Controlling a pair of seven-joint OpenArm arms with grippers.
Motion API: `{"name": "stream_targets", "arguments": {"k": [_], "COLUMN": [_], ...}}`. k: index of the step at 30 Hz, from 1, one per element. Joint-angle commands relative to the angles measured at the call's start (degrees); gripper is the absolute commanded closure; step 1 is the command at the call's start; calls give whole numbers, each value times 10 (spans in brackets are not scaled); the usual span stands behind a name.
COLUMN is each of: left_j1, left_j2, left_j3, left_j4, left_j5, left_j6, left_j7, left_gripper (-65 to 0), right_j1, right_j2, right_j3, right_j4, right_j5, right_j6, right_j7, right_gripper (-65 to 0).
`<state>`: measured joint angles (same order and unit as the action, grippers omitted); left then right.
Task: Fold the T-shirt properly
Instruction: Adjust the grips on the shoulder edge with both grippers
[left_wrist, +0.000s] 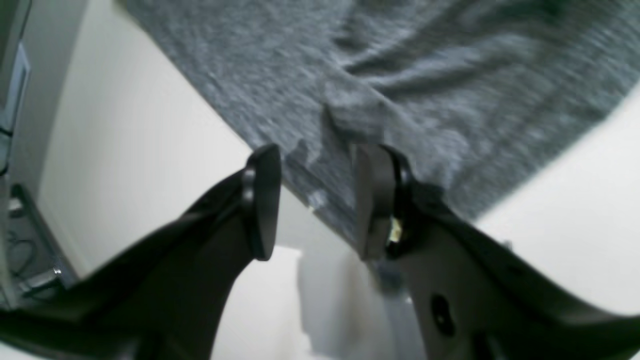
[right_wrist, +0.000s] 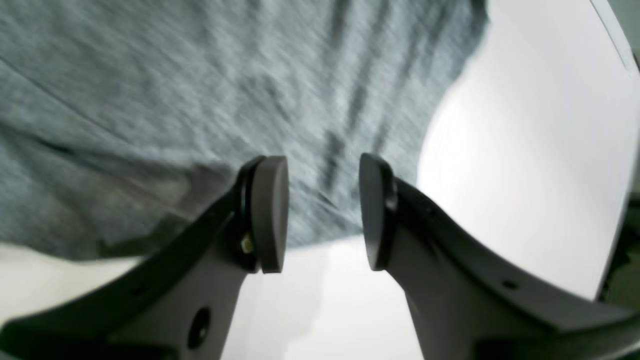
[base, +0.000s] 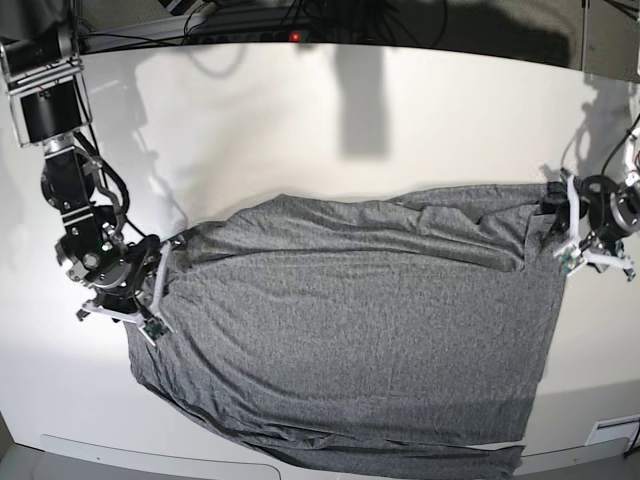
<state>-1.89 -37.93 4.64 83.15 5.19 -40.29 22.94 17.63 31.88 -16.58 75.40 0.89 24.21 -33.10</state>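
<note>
T-shirt (base: 350, 330) lies spread across the table (base: 300, 120), partly folded. Left gripper (left_wrist: 317, 200) and right gripper (right_wrist: 322, 212) sit at opposite edges, jaws apart, holding nothing. Next move likely needs a fresh grasp for another fold.

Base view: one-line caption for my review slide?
Dark-grey T-shirt spread across the white table, with the open left gripper and open right gripper at its opposite side edges.
</note>
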Motion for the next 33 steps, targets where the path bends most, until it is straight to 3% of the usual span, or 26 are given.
{"name": "stream_targets", "arguments": {"k": [1,3,5,10,15,28,30,32,33], "left_j1": [5,30,52,96,94,70,71,73,75], "left_j2": [-15,-21,-21,-16,-8,33,33,33,33], "left_j3": [-4,-4,-4,-4,-4,-4,-4,-4,-4], "left_j4": [13,17,17,16,-17,-110,-111,-111,-111], "left_j5": [-1,4,52,171,203,272,278,278,278], "left_j6": [3,3,3,3,3,13,11,5,3], "left_j7": [-4,-14,-46,-183,-206,-256,-255,-255,-256], "left_gripper": [-239,-239,-239,-239,-239,-231,-148,0,0], "right_j1": [15,13,12,12,12,12,12,13,13], "right_j2": [12,20,23,22,23,23,23,23,23], "right_j3": [5,5,5,5,5,5,5,5,5], "right_j4": [11,11,11,11,11,11,11,12,14], "right_j5": [8,18,24,24,26,26,26,26,26], "right_j6": [-7,-7,-7,-7,-7,-7,-6,2,14], "right_j7": [7,6,4,-10,-44,-61,-65,-74,-81], "right_gripper": [-240,-240,-240,-240,-240,-240,-240,-240,-240]}}
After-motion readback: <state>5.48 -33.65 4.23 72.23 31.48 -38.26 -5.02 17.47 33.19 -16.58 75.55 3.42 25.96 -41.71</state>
